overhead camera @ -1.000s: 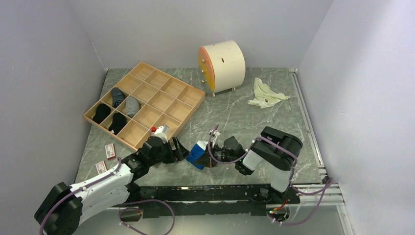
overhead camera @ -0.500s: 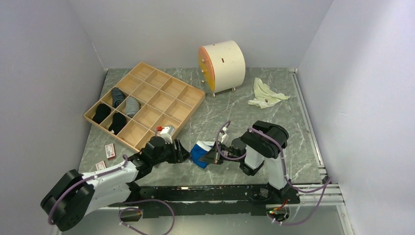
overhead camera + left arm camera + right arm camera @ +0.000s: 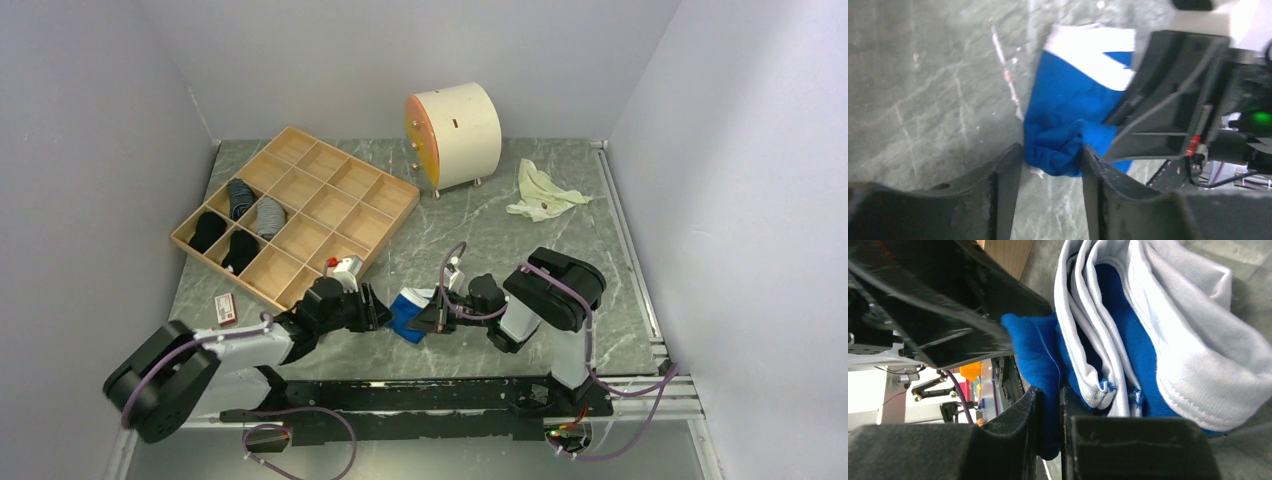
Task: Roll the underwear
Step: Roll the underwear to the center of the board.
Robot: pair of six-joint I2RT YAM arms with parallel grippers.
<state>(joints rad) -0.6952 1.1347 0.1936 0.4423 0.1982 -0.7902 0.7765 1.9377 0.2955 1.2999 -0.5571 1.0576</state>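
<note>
Gripping the bunched underwear (image 3: 408, 310) on the table (image 3: 480, 240), between both arms.
Left gripper (image 3: 1052, 152) is closing on the blue fold; right gripper (image 3: 1049, 400), nearly closed, nips one thin layer, which could slip free and loosen the roll.

— How is the underwear (image 3: 408, 310) seen?
— Blue cloth with white edging is bunched into a loose, half-rolled bundle.
— Where is it found?
— Lower centre of the overhead view.
</note>
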